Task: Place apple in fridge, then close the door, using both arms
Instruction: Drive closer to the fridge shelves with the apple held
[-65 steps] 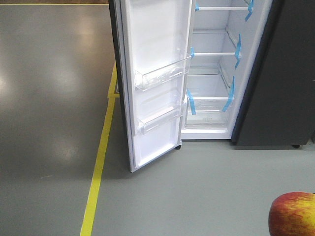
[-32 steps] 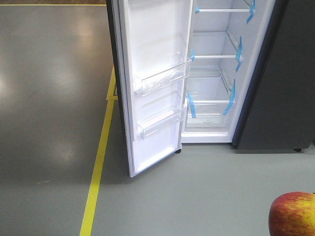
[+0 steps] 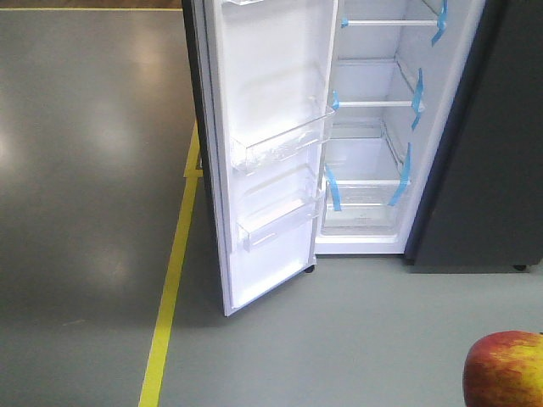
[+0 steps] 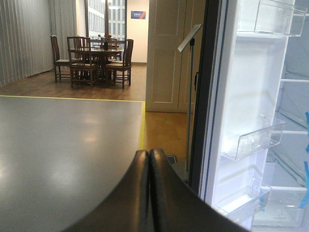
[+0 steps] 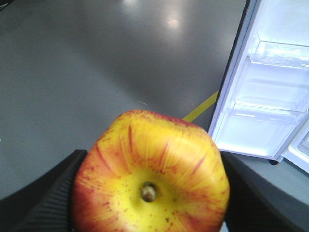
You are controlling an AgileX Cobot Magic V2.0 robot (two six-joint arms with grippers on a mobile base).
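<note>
Left end effector: the left end effector (image 4: 149, 155) has its two black fingers (image 4: 130, 198) pressed flat together with nothing between them; it points about level over the floor, to the left of the open door's edge
Right end effector: the right end effector (image 5: 150, 195) is clamped on the apple, with one ribbed black finger (image 5: 46, 203) on each side of it; its camera tilts down toward the floor, with the low part of the door up and to the right
Apple: the apple (image 5: 149, 154) is held in the air, well apart from the fridge and not inside it; in the front view it peeks in at the bottom right corner
Which way the apple points: the stem dimple (image 5: 148, 192) faces back at the wrist camera, so the line from stem to bottom runs forward, away from the end effector
Fridge: the fridge (image 3: 479, 170) stands on the floor, dark grey outside and white inside; white shelves (image 3: 373, 103) carry blue tape (image 3: 416, 89)
Door: the door (image 3: 271, 76) is swung wide open to the left, white side showing, with clear bins (image 3: 284, 140) one above the other
Floor: a shiny grey floor (image 3: 85, 212) with a yellow line (image 3: 170, 288) beside the door
Room: far behind are a dark table with chairs (image 4: 96, 58), long curtains (image 4: 24, 38) and a brown wood floor (image 4: 72, 89)
</note>
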